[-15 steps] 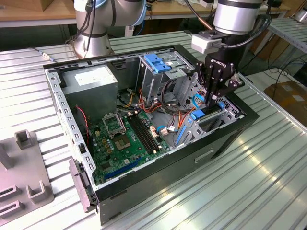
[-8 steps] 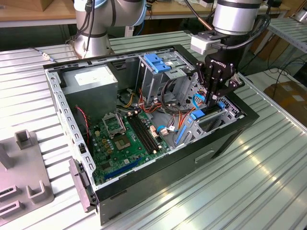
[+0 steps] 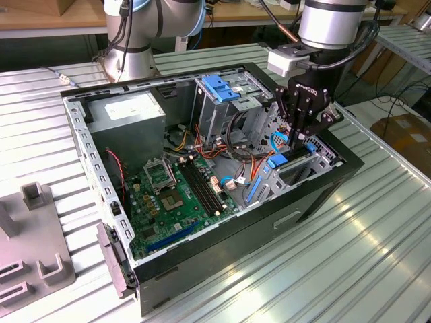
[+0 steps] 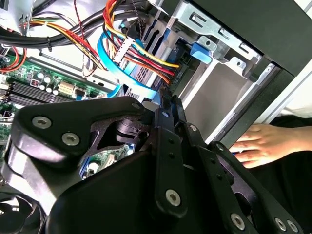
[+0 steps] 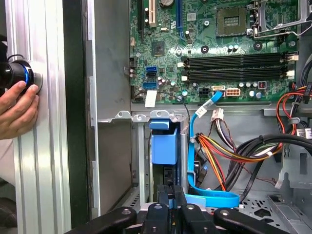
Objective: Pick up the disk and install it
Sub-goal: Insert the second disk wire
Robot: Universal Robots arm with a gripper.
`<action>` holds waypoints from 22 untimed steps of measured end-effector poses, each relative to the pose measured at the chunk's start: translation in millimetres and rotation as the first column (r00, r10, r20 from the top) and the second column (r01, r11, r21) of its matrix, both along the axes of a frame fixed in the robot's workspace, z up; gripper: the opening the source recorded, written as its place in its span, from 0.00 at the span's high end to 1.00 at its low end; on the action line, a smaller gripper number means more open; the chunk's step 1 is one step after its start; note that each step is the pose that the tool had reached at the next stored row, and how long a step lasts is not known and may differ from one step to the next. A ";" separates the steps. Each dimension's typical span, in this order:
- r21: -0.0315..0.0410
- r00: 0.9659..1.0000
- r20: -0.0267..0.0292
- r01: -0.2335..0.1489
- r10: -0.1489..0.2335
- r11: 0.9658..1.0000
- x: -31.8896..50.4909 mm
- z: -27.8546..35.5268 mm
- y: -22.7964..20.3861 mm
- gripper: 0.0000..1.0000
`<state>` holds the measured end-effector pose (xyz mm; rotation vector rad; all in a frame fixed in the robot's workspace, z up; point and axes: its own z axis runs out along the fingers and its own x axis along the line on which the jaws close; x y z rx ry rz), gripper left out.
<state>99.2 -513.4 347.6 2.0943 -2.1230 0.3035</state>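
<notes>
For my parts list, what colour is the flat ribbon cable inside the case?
Light blue flat ribbon cable, clearest in the first wrist view.

White lettering is carried on the black metal gripper (image 3: 301, 136), just above its fingers; no other print can be made out.

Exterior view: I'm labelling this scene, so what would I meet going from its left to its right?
Grey fixture block → grey power supply box → green motherboard → blue-handled drive cage → gripper at the disk in its bay → cardboard box.
</notes>
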 end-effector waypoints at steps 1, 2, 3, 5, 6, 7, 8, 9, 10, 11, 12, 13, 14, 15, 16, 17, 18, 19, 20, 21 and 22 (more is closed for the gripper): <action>0.000 1.000 0.001 0.000 0.000 1.000 0.0 0.0 0.0 0.84; 0.000 1.000 0.001 0.000 0.000 1.000 0.0 0.0 0.0 0.84; 0.000 1.000 0.002 0.000 0.000 1.000 0.0 0.0 0.0 0.84; 0.000 1.000 0.004 0.000 0.000 1.000 0.0 0.0 0.0 0.84; 0.000 1.000 0.005 0.000 0.000 1.000 0.0 0.0 0.0 0.84; 0.000 1.000 0.005 0.000 0.000 1.000 0.0 0.0 0.0 0.84; 0.000 1.000 0.006 0.000 0.000 1.000 0.0 0.0 0.0 0.84; 0.000 1.000 0.007 0.000 0.000 1.000 0.0 0.0 0.0 0.84; 0.000 1.000 0.008 0.000 0.000 1.000 0.0 0.0 0.0 0.84; 0.000 1.000 0.009 0.000 0.000 1.000 0.0 0.0 0.0 0.84; 0.002 1.000 0.009 0.000 0.000 1.000 -0.1 0.0 -0.3 0.84; 0.020 1.000 0.009 0.000 0.000 1.000 -0.1 0.0 -1.8 0.84; 0.049 1.000 0.009 0.000 0.000 0.999 0.0 -0.1 -5.1 0.84; 0.059 1.000 0.009 0.000 -0.001 0.998 0.0 -0.1 -8.1 0.84; 0.066 1.000 0.009 0.000 0.000 0.998 0.0 -0.1 -9.9 0.84; 0.074 1.000 0.009 0.000 -0.001 0.997 0.0 -0.1 -11.8 0.84; 0.091 1.000 0.009 0.000 -0.001 0.996 0.0 -0.1 -14.9 0.84; 0.110 1.000 0.009 0.000 -0.001 0.994 0.0 0.0 -17.6 0.84; 0.118 1.000 0.009 0.000 -0.001 0.993 0.0 -0.1 -18.8 0.84; 0.129 1.000 0.009 0.000 -0.001 0.992 0.0 -0.1 -20.2 0.84; 0.146 1.000 0.009 0.000 -0.001 0.989 0.0 -0.1 -22.2 0.84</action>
